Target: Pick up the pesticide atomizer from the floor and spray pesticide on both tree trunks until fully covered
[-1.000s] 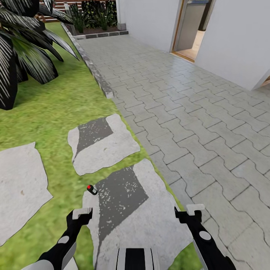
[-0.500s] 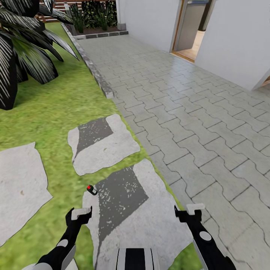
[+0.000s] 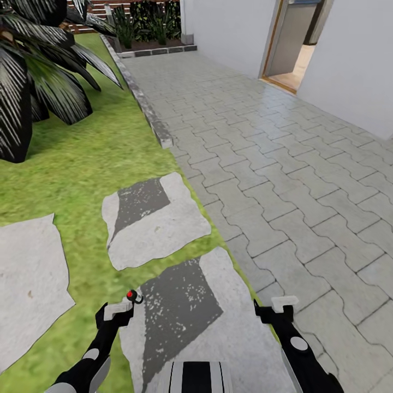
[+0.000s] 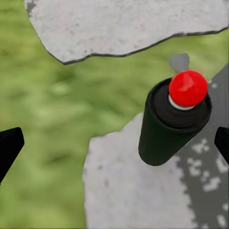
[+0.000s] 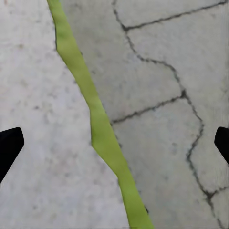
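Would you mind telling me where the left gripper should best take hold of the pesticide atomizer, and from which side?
Grip the atomizer around its dark cylindrical body, below the red nozzle cap, probably coming down from above with the open left gripper. It stands about upright on the stepping stone near the grass edge, so the smooth round sides suit opposing fingers, and the cap stays free.

Lay flat in the grass (image 3: 76, 174): three stepping stones (image 3: 153, 218). Stood behind: dark palm (image 3: 33, 82), white wall (image 3: 229, 27), open doorway (image 3: 297, 43).
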Controlling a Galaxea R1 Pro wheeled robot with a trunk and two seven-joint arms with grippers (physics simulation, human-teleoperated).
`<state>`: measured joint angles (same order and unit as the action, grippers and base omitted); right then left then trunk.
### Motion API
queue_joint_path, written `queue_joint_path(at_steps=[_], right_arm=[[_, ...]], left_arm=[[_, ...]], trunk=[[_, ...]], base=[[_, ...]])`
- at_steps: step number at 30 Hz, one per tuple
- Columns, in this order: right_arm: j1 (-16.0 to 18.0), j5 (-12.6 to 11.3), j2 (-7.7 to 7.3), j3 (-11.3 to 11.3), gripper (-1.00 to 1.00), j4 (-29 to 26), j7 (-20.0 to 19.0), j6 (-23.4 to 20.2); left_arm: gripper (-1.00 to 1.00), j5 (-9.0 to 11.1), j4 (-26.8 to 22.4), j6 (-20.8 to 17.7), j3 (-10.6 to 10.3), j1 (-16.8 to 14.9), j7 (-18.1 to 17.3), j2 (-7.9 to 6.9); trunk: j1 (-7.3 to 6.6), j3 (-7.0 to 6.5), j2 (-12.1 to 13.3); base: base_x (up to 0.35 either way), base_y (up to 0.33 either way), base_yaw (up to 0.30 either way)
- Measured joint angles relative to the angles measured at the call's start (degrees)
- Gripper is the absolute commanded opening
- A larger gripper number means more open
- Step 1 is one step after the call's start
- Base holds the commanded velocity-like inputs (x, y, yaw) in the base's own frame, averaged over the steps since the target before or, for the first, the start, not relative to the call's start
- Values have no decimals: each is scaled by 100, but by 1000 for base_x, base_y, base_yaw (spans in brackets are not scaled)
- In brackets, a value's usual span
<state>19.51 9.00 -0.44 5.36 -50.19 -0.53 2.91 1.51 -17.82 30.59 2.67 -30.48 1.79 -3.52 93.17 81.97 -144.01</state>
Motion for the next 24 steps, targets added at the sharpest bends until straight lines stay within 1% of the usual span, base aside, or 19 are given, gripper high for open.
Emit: queue_joint_path(at_steps=[7, 17, 24], right_arm=[[0, -3, 0, 0, 100, 0, 0, 0], [0, -3, 0, 0, 100, 0, 0, -1], [0, -3, 0, 0, 100, 0, 0, -1]], left_arm=[[100, 3, 2, 0, 3, 2, -3, 0], [100, 13, 2, 8, 6, 3, -1, 0], [100, 15, 7, 9, 10, -1, 1, 0]], trunk=[[0, 0, 0], [0, 0, 0], [0, 0, 0]], base=[[110, -144, 5], [14, -34, 0], [59, -196, 0]])
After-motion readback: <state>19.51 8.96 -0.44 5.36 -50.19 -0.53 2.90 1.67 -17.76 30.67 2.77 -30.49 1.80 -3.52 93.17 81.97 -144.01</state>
